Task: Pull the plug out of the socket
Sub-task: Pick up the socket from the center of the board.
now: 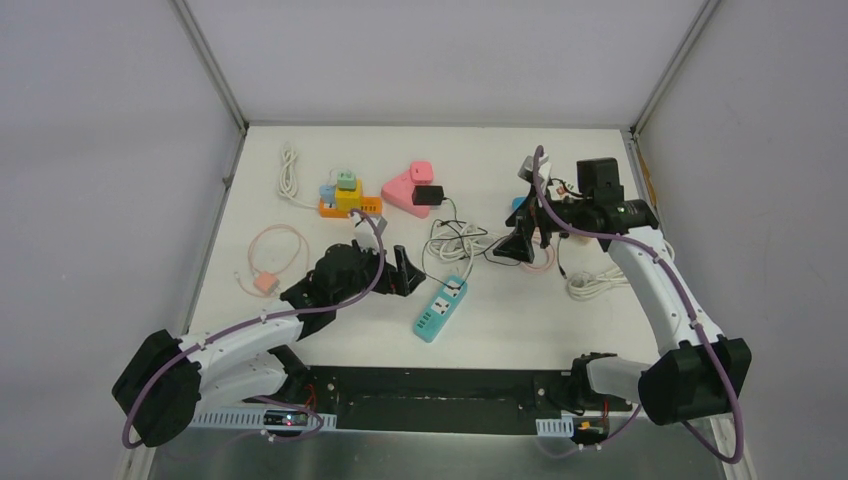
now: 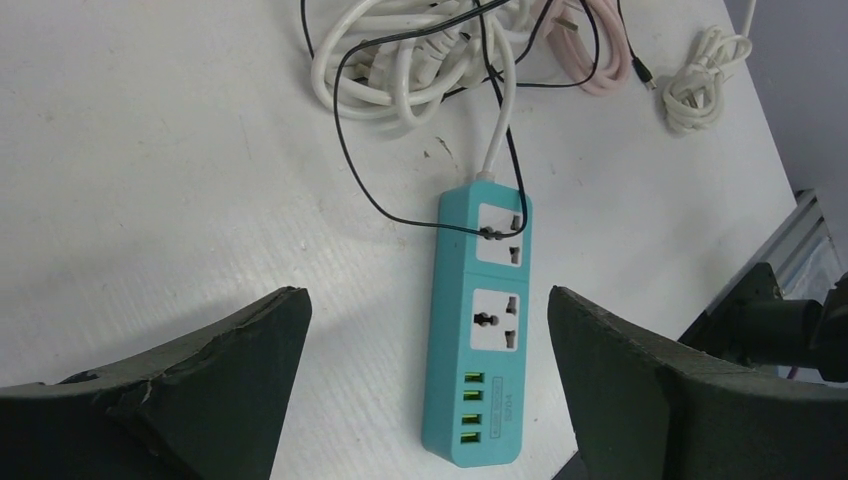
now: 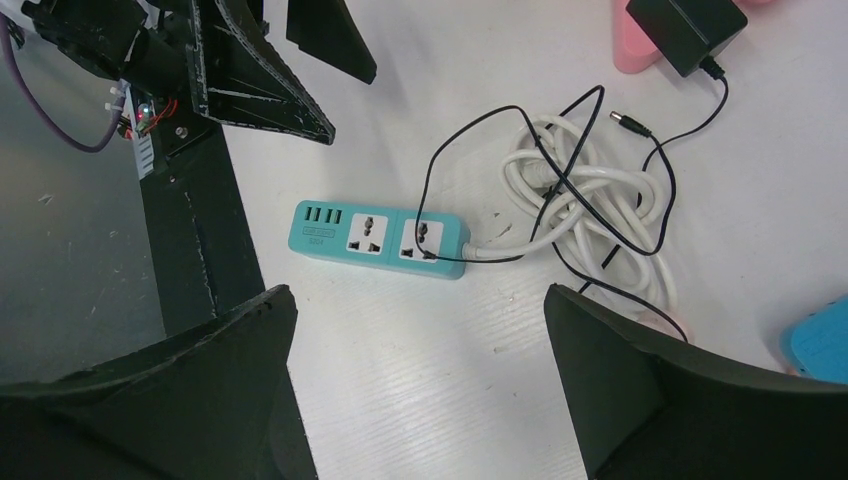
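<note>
A teal power strip [image 1: 441, 308] lies near the table's front; its two sockets [image 2: 497, 320] hold no plug, and a thin black wire [image 2: 400, 215] crosses the upper one. A black adapter plug [image 1: 429, 194] sits on a pink socket block [image 1: 405, 188] at the back; it also shows in the right wrist view [image 3: 687, 30]. My left gripper [image 2: 428, 300] hangs open just left of the teal strip [image 2: 480, 340], with nothing between its fingers. My right gripper [image 3: 420, 295] is open and empty over the tangle of cables, well above the table.
An orange strip [image 1: 350, 207] with coloured plugs stands left of the pink block. A coiled white cord [image 1: 455, 240] runs to the teal strip. Another white cable bundle [image 1: 590, 285] lies at the right, a pink cable [image 1: 270, 260] at the left, and a blue object [image 3: 820, 345] near my right gripper.
</note>
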Tool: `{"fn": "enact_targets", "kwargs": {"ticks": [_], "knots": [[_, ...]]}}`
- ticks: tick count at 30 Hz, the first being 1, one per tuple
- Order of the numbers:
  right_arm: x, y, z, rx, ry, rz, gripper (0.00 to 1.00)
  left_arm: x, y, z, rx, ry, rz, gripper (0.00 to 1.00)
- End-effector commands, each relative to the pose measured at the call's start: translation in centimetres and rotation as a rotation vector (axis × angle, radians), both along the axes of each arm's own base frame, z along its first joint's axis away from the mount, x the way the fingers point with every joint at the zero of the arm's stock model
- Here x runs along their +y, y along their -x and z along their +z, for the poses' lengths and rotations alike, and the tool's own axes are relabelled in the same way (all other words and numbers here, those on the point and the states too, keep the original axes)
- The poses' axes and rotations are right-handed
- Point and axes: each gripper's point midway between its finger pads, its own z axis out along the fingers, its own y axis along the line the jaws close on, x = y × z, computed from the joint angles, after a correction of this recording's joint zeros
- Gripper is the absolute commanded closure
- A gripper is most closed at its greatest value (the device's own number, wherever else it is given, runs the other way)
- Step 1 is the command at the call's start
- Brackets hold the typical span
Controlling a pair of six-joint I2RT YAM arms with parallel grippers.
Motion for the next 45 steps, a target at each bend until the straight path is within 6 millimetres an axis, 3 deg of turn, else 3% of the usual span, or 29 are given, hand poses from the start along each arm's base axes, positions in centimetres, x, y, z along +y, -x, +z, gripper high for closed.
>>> {"fn": "enact_targets", "kwargs": {"ticks": [1,9,13,18,26,37,45], "knots": [[0.0,-0.2,0.2,-0.025,-0.01,0.025,0.0,0.3,-0.9,1.2,-0.071,0.03,0.046,0.06],[-0.5,-0.6,-0.3,-0.015,0.004,0.009,0.0,0.7,-1.0,0.1,-0.056,0.004,0.065,0.04],[-0.5,-0.3,0.1,-0.023,-0.003,0.015,0.0,-0.8,-0.3,0.5,-0.103,0.008,-0.048,0.05],[-0.4,0.2,0.5,-0.026,-0.016,0.026,0.0,-2.2,-0.2,-0.6,-0.058,-0.02,-0.104,0.06],[-0.2,0.4,0.8,-0.025,-0.033,0.036,0.0,-2.4,-1.1,-1.3,-0.101,-0.218,-0.026,0.04],[-0.2,0.4,0.6,-0.021,-0.035,0.035,0.0,-4.6,-2.8,-2.5,0.021,-0.134,0.057,0.01],[-0.2,0.5,0.8,-0.023,-0.039,0.038,0.0,-6.5,-3.2,-3.1,0.063,-0.133,0.014,0.02]]}}
